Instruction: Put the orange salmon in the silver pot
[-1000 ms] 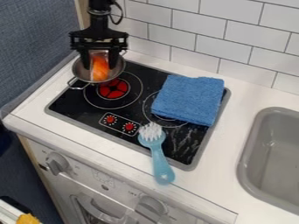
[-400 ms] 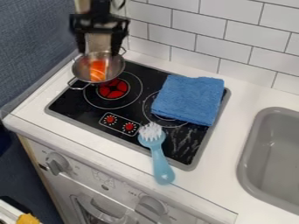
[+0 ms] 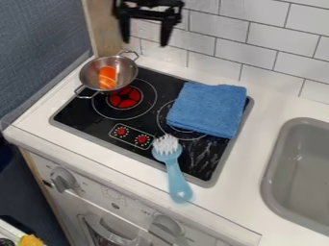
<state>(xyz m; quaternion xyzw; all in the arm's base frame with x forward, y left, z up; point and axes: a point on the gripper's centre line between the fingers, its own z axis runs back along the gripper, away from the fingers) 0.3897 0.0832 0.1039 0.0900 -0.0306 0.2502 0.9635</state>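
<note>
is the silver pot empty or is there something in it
Not empty: the silver pot stands upright with its open top showing, and the orange salmon lies inside, within the rim.

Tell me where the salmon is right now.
In the camera view, the salmon lies inside the pot, at the upper left, just above the red burner of the stove.

Camera view: from above front side of white counter point(image 3: 247, 166), looking down at slant toward tiled wall point(image 3: 267, 45); close enough that black cooktop point(image 3: 80, 113) takes up much of middle, lying askew to view's edges; sink point(image 3: 308, 168) cut off at right, knobbed appliance front point(image 3: 96, 192) seen steeply from above at bottom
</note>
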